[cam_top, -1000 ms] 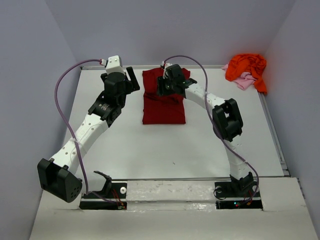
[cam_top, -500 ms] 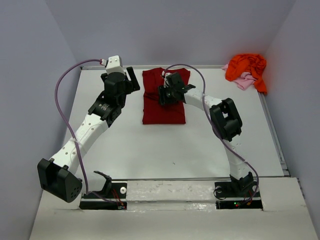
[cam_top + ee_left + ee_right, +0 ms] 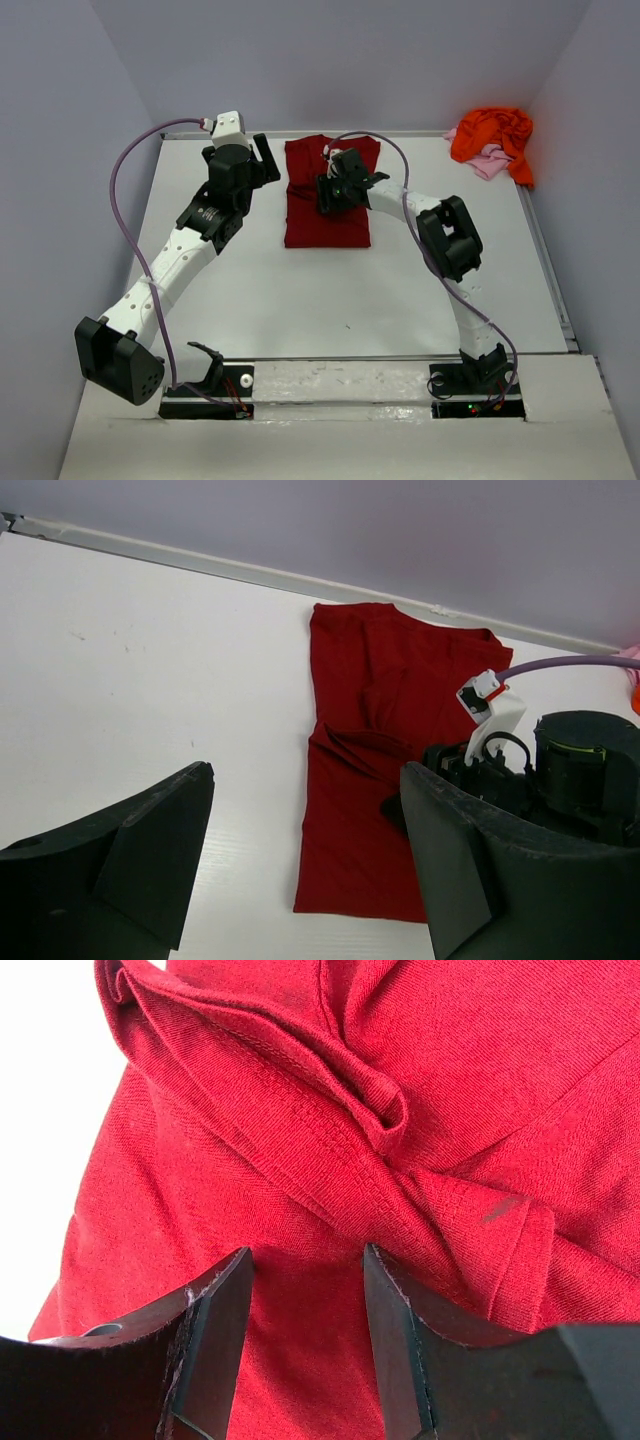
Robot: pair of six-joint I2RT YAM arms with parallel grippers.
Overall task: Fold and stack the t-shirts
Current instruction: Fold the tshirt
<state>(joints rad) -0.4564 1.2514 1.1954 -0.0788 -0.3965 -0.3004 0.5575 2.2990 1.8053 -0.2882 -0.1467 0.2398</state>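
Note:
The dark red t-shirt lies folded into a long strip at the back middle of the table. It also shows in the left wrist view and fills the right wrist view. My right gripper is open and low over the shirt's middle, its fingertips just short of a raised diagonal fold. My left gripper is open and empty, just left of the shirt. The orange t-shirt lies crumpled on the pale pink one at the back right corner.
The white table is walled at the back and on both sides. A metal rail runs along the back edge. Purple cables loop over both arms.
My right gripper has moved a little toward the near side along the red shirt, uncovering the collar end. The left arm has not moved.

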